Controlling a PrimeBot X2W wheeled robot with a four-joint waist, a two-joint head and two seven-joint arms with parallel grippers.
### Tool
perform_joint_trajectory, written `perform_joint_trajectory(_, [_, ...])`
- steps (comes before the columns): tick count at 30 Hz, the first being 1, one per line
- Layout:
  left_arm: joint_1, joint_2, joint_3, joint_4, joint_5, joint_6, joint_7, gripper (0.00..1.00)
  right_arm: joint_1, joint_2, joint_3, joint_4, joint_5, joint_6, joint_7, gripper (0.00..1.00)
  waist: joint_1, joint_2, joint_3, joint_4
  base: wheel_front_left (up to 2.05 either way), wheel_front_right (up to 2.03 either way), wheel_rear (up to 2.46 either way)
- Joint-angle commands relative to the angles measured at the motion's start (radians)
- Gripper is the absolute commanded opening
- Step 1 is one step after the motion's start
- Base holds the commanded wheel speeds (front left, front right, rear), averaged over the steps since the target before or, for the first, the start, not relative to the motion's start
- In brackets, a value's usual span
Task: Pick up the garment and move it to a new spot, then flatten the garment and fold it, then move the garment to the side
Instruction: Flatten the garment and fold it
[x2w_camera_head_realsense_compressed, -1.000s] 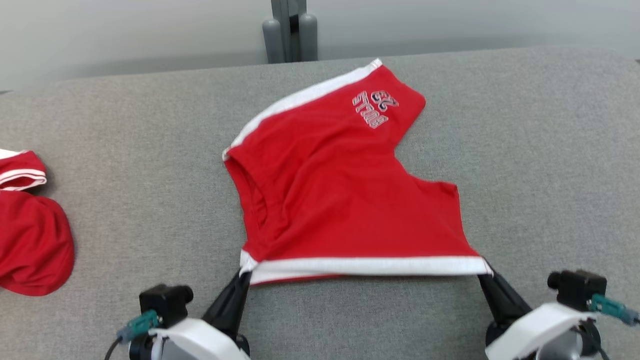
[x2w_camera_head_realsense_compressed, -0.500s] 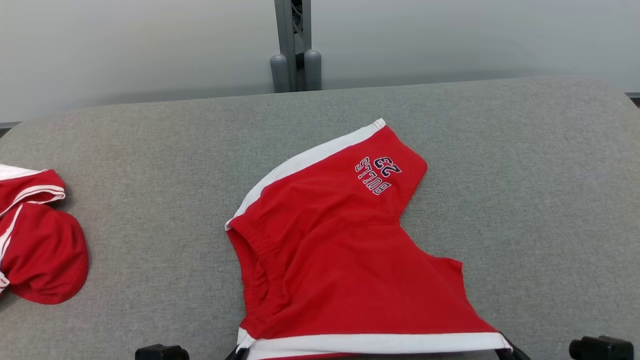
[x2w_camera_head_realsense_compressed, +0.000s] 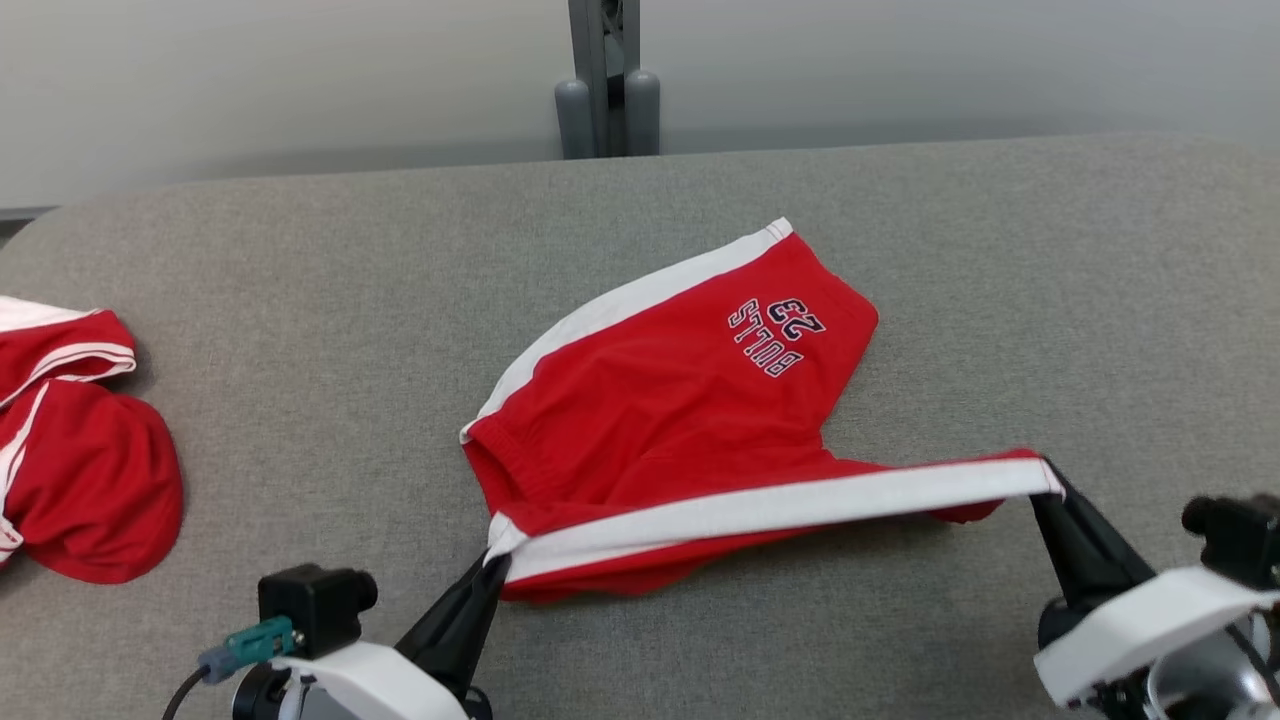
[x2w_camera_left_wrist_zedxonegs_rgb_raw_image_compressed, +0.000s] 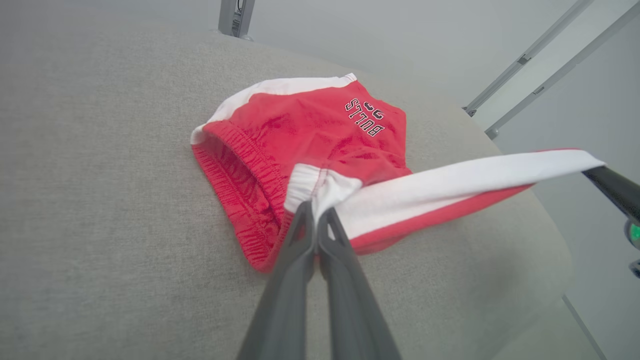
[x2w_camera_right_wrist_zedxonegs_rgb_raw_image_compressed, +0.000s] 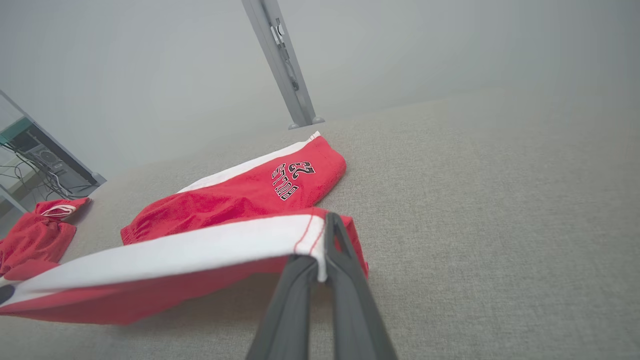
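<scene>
The garment (x2w_camera_head_realsense_compressed: 680, 410) is red with white side stripes and black "23" numerals, lying in the middle of the grey table (x2w_camera_head_realsense_compressed: 300, 300). Its near white-striped edge is stretched taut and lifted between my two grippers. My left gripper (x2w_camera_head_realsense_compressed: 495, 562) is shut on the left corner of that edge, low over the table. My right gripper (x2w_camera_head_realsense_compressed: 1047, 480) is shut on the right corner and holds it higher. In the left wrist view my left gripper (x2w_camera_left_wrist_zedxonegs_rgb_raw_image_compressed: 315, 212) pinches bunched white trim of the garment (x2w_camera_left_wrist_zedxonegs_rgb_raw_image_compressed: 310, 125). In the right wrist view my right gripper (x2w_camera_right_wrist_zedxonegs_rgb_raw_image_compressed: 325, 245) clamps the stripe's end on the garment (x2w_camera_right_wrist_zedxonegs_rgb_raw_image_compressed: 235, 200).
A smaller red bundle (x2w_camera_head_realsense_compressed: 80, 480) with white trim lies at the table's left edge, also in the right wrist view as the red bundle (x2w_camera_right_wrist_zedxonegs_rgb_raw_image_compressed: 35, 235). A grey post (x2w_camera_head_realsense_compressed: 607, 80) stands behind the far edge. The table's right edge curves down beside my right arm.
The head camera tilted up and back down. Both grippers lifted the near striped edge off the table; the right end rose higher.
</scene>
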Motion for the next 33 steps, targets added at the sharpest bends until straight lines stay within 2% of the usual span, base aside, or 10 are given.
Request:
perform_joint_trajectory(1, [-0.041, -0.001, 0.004, 0.018, -0.001, -0.012, 0.002, 0.0, -0.066, -0.013, -0.001, 0.028, -0.021, -0.003, -0.015, 0.0, 0.0, 0.0, 0.032, 0.011, 0.0, 0.0, 0.0])
perform_joint_trajectory(8, [-0.231, -0.042, -0.013, 0.11, 0.01, -0.071, -0.017, 0.0, -0.378, -0.078, 0.033, 0.209, -0.016, -0.002, -0.057, 0.0, 0.0, 0.0, 0.157, 0.066, 0.0, 0.0, 0.0])
perform_joint_trajectory(16, [-0.467, -0.143, -0.022, 0.29, -0.005, -0.125, -0.069, 0.0, -0.68, -0.16, 0.097, 0.448, 0.006, -0.002, -0.097, 0.0, 0.0, 0.0, 0.296, 0.157, 0.0, 0.0, 0.0])
perform_joint_trajectory(21, [-0.56, -0.185, -0.032, 0.401, -0.012, -0.151, -0.1, 0.0, -0.826, -0.204, 0.165, 0.609, 0.021, -0.002, -0.117, 0.0, 0.0, 0.0, 0.347, 0.194, 0.0, 0.0, 0.0])
perform_joint_trajectory(22, [-0.56, -0.185, -0.032, 0.401, -0.012, -0.151, -0.1, 0.0, -0.826, -0.204, 0.165, 0.609, 0.021, -0.002, -0.117, 0.0, 0.0, 0.0, 0.347, 0.194, 0.0, 0.0, 0.0])
perform_joint_trajectory(23, [-0.606, -0.201, -0.041, 0.459, -0.021, -0.165, -0.115, 0.0, -0.899, -0.224, 0.2, 0.706, 0.035, -0.002, -0.13, 0.0, 0.0, 0.0, 0.366, 0.211, 0.0, 0.0, 0.0])
perform_joint_trajectory(30, [-0.683, -0.224, -0.055, 0.55, -0.041, -0.178, -0.149, 0.0, -1.032, -0.253, 0.312, 0.882, 0.076, -0.002, -0.167, 0.0, 0.0, 0.0, 0.389, 0.23, 0.0, 0.0, 0.0])
perform_joint_trajectory(31, [-0.689, -0.225, -0.058, 0.558, -0.048, -0.18, -0.152, 0.04, -1.045, -0.255, 0.33, 0.903, 0.082, -0.002, -0.17, 0.0, 0.0, 0.0, 0.389, 0.232, 0.0, 0.0, 0.0])
perform_joint_trajectory(32, [-0.695, -0.227, -0.062, 0.565, -0.053, -0.185, -0.157, 0.21, -1.058, -0.259, 0.346, 0.919, 0.088, -0.002, -0.176, 0.0, 0.0, 0.0, 0.389, 0.234, 0.0, 0.0, 0.0])
perform_joint_trajectory(33, [-0.7, -0.229, -0.065, 0.569, -0.059, -0.185, -0.162, 0.8, -1.068, -0.26, 0.365, 0.935, 0.098, -0.002, -0.176, 0.0, 0.0, 0.0, 0.389, 0.235, 0.0, 0.0, 0.0])
